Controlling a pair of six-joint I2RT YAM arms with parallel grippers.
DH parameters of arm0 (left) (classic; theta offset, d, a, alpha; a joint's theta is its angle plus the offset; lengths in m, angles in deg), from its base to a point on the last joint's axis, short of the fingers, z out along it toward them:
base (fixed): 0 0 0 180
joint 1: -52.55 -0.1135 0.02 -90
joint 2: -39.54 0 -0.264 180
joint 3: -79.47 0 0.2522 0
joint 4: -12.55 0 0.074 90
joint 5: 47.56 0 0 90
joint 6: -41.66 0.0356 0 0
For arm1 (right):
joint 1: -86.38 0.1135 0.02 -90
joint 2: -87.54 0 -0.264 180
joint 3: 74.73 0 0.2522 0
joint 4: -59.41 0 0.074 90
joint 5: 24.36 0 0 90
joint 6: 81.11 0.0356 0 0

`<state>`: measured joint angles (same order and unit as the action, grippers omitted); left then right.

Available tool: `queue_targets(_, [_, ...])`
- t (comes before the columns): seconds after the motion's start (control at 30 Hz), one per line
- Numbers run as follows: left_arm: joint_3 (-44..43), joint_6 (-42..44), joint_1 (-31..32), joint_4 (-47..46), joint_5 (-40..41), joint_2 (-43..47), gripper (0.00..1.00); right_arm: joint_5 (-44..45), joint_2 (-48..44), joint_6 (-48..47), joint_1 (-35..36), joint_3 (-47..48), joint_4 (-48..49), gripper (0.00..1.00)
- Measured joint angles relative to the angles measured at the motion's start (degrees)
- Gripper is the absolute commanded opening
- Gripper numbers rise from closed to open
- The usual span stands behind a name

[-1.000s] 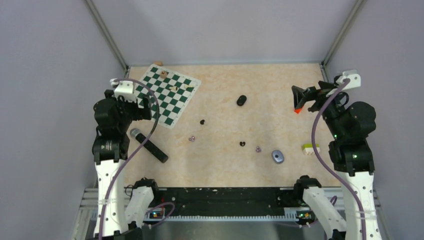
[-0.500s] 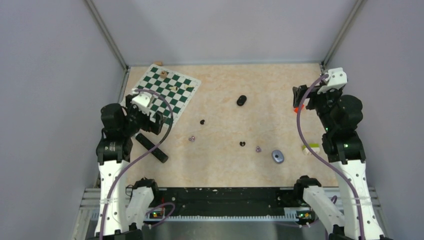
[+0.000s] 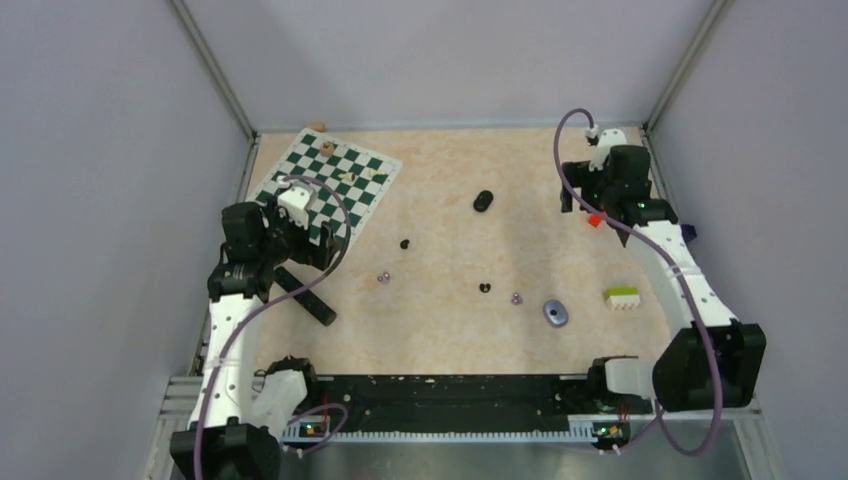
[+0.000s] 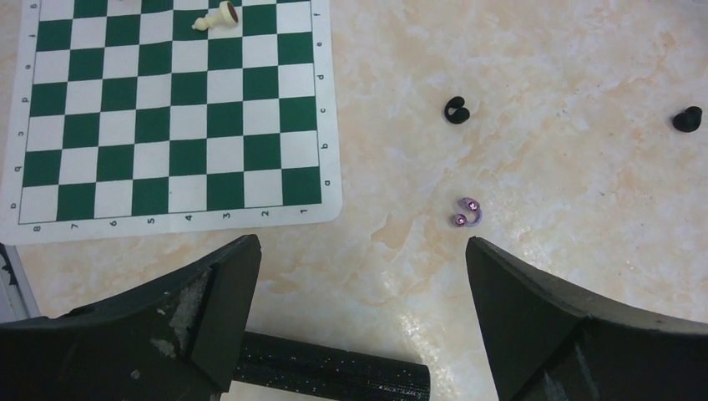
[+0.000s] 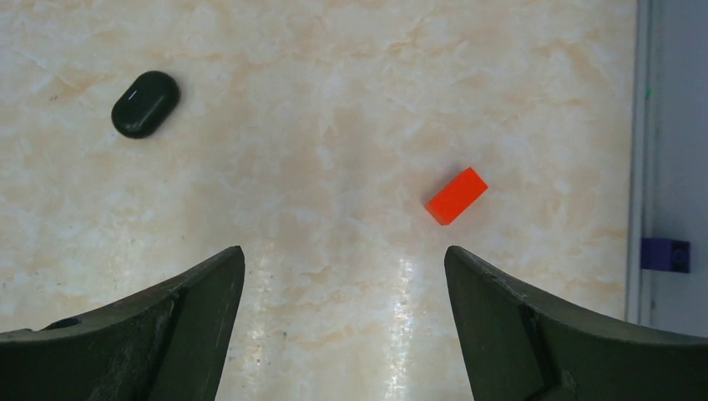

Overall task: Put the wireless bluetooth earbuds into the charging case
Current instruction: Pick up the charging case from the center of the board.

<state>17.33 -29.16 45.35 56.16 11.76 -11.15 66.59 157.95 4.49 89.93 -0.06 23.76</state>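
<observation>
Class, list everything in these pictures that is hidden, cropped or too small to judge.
- Black handle, left wrist view: cut by the bottom edge, one end behind the left claw.
- Black case and grey case, top view: too small to tell open or closed.
- Orange block, top view: partly hidden by the right arm.

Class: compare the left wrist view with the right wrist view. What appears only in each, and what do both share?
Only the left wrist view: the chessboard with a pale chess piece, one purple earbud, two black earbuds and a black microphone handle. Only the right wrist view: the black oval case and an orange block. Both: the marbled tabletop, a side rail of the table and an open, empty gripper, the left gripper and the right gripper.
</observation>
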Motion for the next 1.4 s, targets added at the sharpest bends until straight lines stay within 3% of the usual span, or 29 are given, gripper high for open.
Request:
queue_targets(0.27, [0.68, -0.02, 0.42, -0.7, -1.49, -2.03, 0.99, -8.48, 11.1, 4.55, 1.03, 6.4, -2.32, 0.82])
queue_targets(0.6, [1.22, 0.0, 0.46, -1.31, -1.33, -2.34, 0.99, -7.58, 24.52, 5.81, 12.59, 11.3, 0.92, 0.76])
queue_targets(1.1, [1.73, 0.02, 0.46, -1.73, -0.11, -3.08, 0.99, -13.68, 49.48, 20.63, 12.41, 27.36, 2.29, 0.6])
queue_targets(1.4, [1.73, 0.02, 0.46, -1.75, 0.11, -3.13, 0.99, -15.21, 53.29, 26.08, 12.44, 30.71, 1.49, 0.58])
